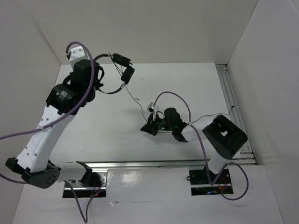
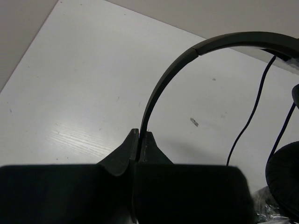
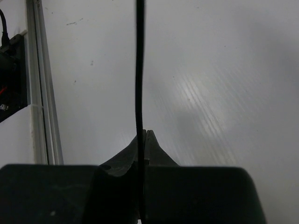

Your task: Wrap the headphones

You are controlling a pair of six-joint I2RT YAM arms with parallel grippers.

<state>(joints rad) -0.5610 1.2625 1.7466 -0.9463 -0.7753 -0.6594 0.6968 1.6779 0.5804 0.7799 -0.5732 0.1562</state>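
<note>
1. toward the far left corner of the white table (image 1: 187,84), sat the headphones (image 1: 128,73), close to the back wall and just beyond the left arm's wrist.
2. were pinched at the thin headband (image 2: 156,86) by the left gripper (image 2: 140,134), fingers pressed together around the band's middle.
3. rose from those fingertips and arched over to the right in the left wrist view, with bare table behind.
4. near the middle of the table, clamped the thin black cord (image 3: 139,70) in the right gripper (image 3: 145,135), fingers shut tight on it.
5. ran straight up out of that pinch in the right wrist view, taut-looking and dark against the pale tabletop.
6. trailed in the top view from the headphones across the table down to the right arm's wrist.
7. showed one round padded ear cup (image 2: 285,172) low at the right edge of the left wrist view, two strands of cord hanging just beside it.
8. kept well apart: headphones at the far left, right gripper near the centre, cord stretched between.
9. bordered the table's right side with an aluminium rail (image 1: 229,93), another at the front seen along the left of the right wrist view.
10. looped a purple cable (image 1: 173,94) over the right arm's wrist.
</note>
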